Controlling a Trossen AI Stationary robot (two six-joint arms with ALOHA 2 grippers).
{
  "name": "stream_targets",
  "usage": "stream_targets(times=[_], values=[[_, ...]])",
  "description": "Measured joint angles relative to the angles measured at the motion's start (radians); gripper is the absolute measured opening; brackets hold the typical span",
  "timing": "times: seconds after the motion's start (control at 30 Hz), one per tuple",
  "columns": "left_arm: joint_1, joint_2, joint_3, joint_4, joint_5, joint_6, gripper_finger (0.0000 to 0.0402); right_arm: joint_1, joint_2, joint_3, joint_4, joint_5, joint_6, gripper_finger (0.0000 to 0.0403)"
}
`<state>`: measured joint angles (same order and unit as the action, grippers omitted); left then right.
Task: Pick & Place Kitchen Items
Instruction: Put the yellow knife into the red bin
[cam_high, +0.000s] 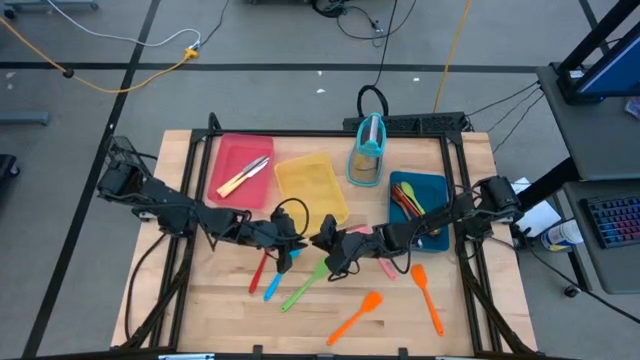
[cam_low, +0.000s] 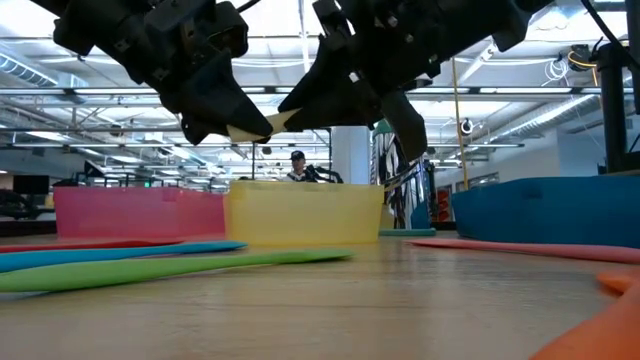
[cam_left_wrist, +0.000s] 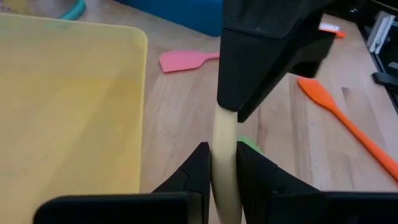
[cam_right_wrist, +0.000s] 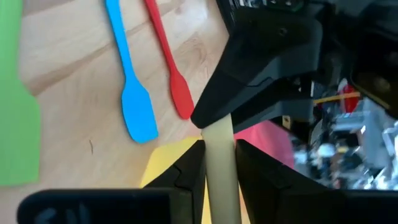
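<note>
A cream-handled utensil (cam_left_wrist: 224, 155) hangs in the air just in front of the yellow tray's (cam_high: 310, 185) near edge. My left gripper (cam_left_wrist: 222, 152) and my right gripper (cam_right_wrist: 219, 149) meet tip to tip over it, each shut on it. Only a short cream stretch (cam_low: 262, 125) shows between them; the rest of the utensil is hidden. On the table below lie a red spatula (cam_high: 259, 270), a blue one (cam_high: 274, 283), a green one (cam_high: 305, 285), a pink one (cam_left_wrist: 186, 60) and two orange ones (cam_high: 356, 316) (cam_high: 428, 295). My left gripper pinches the cream handle (cam_left_wrist: 224, 177) between its two fingers, coming from the table's left and slanting down. The handle runs straight out ahead, in line with the fingers, clear of the table. My right gripper pinches the same cream handle (cam_right_wrist: 219, 168) between its two fingers, coming from the table's right and slanting a little down. The handle runs in line with the fingers toward my left gripper. The utensil spans the two grippers, lifted clear.
A pink tray (cam_high: 228, 150) at the back left holds two cream-handled knives (cam_high: 243, 176). A blue tray (cam_high: 432, 185) at the right holds several utensils. A teal-framed holder (cam_high: 367, 155) stands at the back. Bare wood lies along the near edge.
</note>
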<state>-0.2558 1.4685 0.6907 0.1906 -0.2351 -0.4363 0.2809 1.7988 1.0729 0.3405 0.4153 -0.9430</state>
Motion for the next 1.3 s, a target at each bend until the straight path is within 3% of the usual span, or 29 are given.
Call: stream_targets(times=[0.27,0.6,0.97,1.17,1.3], values=[[0.018,-0.001,0.0,-0.003,0.006,-0.046,0.0052,0.0,0.0,0.0,-0.001,0.005,0.196,0.0074],[0.032,-0.001,0.001,-0.003,-0.015,-0.063,0.0052,0.002,-0.001,0.0,-0.002,0.061,0.199,0.0075],[0.104,-0.001,0.001,-0.026,-0.043,-0.038,0.0052,0.002,-0.004,0.0,-0.001,0.053,0.228,0.0075],[0.167,-0.074,0.001,-0.097,-0.047,0.022,0.0052,0.004,-0.004,0.0,-0.012,0.053,0.335,0.0075],[0.21,-0.172,0.001,-0.213,-0.118,0.039,0.0052,0.012,-0.004,0.0,-0.01,0.053,0.435,0.0075]])
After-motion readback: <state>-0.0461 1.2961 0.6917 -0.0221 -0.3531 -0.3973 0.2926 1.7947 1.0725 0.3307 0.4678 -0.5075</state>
